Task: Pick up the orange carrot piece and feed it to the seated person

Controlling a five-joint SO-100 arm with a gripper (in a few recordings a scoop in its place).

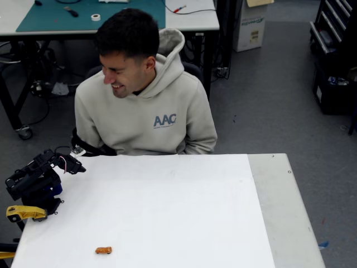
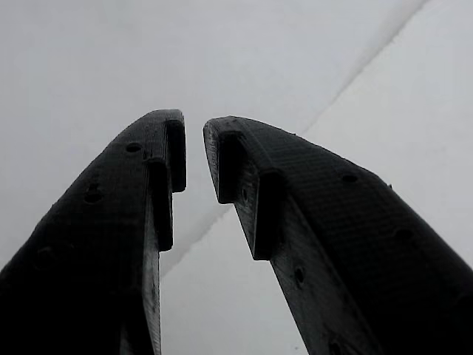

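In the fixed view the counter (image 1: 167,206) has a white top with a bare grey strip along its right side. One thing lies on it: the orange carrot piece (image 1: 103,250), near the front edge, well apart from the end effector (image 1: 78,167), which hangs over the counter's far left corner.
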